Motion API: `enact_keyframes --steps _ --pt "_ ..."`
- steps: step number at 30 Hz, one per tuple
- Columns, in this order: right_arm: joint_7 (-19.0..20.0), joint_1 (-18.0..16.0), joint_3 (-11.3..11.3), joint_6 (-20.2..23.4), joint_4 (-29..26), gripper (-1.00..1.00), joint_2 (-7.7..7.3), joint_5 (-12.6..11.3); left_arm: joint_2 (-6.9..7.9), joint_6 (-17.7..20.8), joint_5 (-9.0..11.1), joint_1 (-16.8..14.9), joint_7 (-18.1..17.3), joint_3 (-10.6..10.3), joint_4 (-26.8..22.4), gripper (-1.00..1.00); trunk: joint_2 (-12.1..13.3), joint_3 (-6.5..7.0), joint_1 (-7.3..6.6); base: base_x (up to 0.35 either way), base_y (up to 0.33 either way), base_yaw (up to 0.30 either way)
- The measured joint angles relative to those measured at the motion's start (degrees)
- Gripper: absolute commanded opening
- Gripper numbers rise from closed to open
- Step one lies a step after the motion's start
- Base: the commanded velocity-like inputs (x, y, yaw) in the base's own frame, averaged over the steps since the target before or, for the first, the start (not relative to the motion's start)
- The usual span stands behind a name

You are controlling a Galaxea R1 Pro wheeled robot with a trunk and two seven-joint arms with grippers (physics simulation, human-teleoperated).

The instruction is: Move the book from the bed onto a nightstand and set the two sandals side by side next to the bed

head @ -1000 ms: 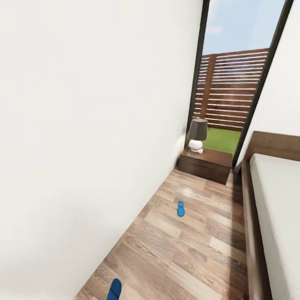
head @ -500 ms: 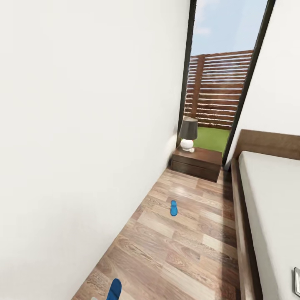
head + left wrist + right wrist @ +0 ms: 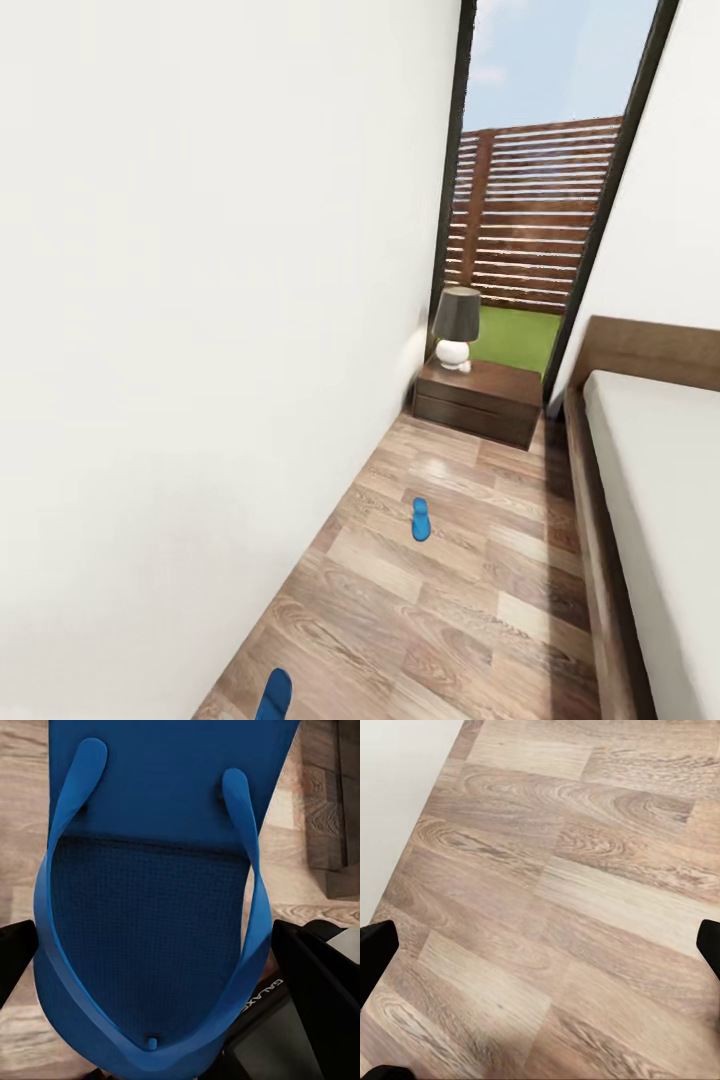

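head view is swinging away from the bed, dropping the book from sight, while my left gripper [image 3: 161, 1050] is holding one bright-blue flip-flop sandal [image 3: 150, 885]; the other [image 3: 421, 520] is lying on the wood-plank floor [image 3: 470, 600], my right gripper [image 3: 540, 967] wide open.

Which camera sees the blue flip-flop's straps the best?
The left wrist view: a blue sandal looms close, both straps plain to see, between the left tool's dark fingers. In the head view, one sandal is tiny on the wood floor, another cut off at the picture's edge. The right wrist view shows floor.
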Motion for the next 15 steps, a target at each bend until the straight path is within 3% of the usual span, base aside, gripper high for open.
enact_keyframes --steps 15 --pt "0.06 0.01 0.08 0.0 -0.01 1.0 0.0 0.0 -0.01 0.0 0.01 -0.01 0.01 0.03 0.01 -1.0 0.0 -0.61 0.03 0.026 0.0 -0.211"
